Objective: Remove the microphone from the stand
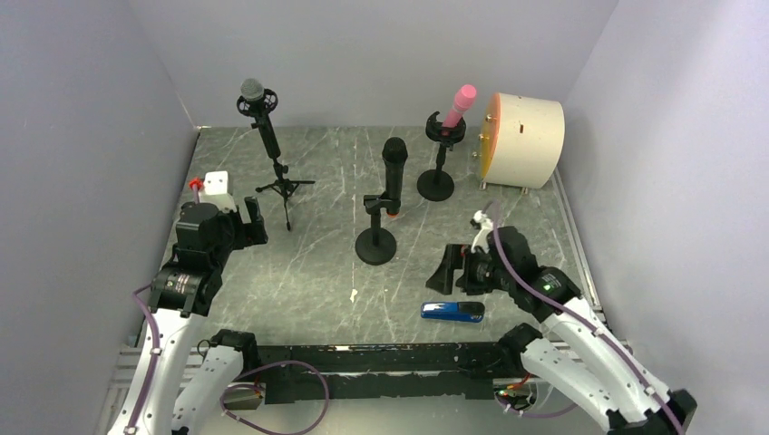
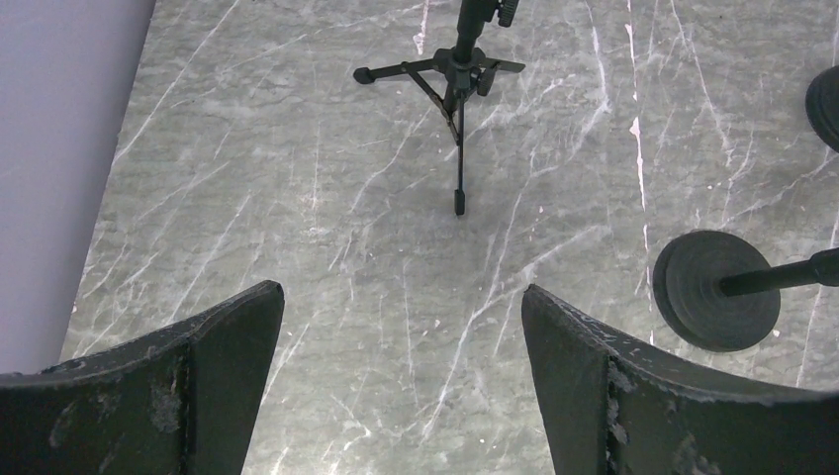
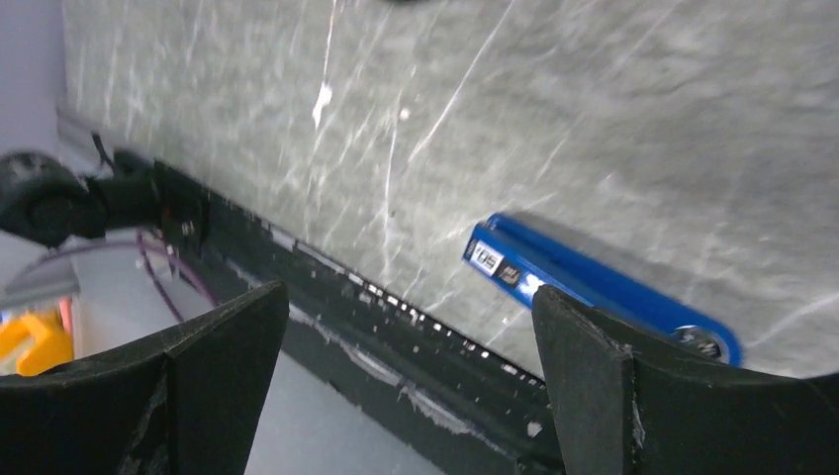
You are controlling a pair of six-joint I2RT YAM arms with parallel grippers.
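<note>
Left gripper (image 2: 399,293) wide, empty, near surface's left edge. Right gripper (image 3: 408,291) wide, empty, by stapler (image 1: 452,312) at front edge. Mic (image 1: 394,168) upright in stand (image 1: 375,245), mid-surface.

My three cameras
One looks down on the table (image 1: 317,263) from behind my arms. Up close, my left wrist faces the tripod stand (image 2: 457,74), my right the blue object (image 3: 594,282); overhead shows both.

We see on the worktop (image 1: 308,263): tripod stand (image 1: 283,186) back left, middle stand (image 1: 376,245) centre, third stand (image 1: 436,184) back right beside drum (image 1: 530,140), stapler (image 1: 452,312) front right.
</note>
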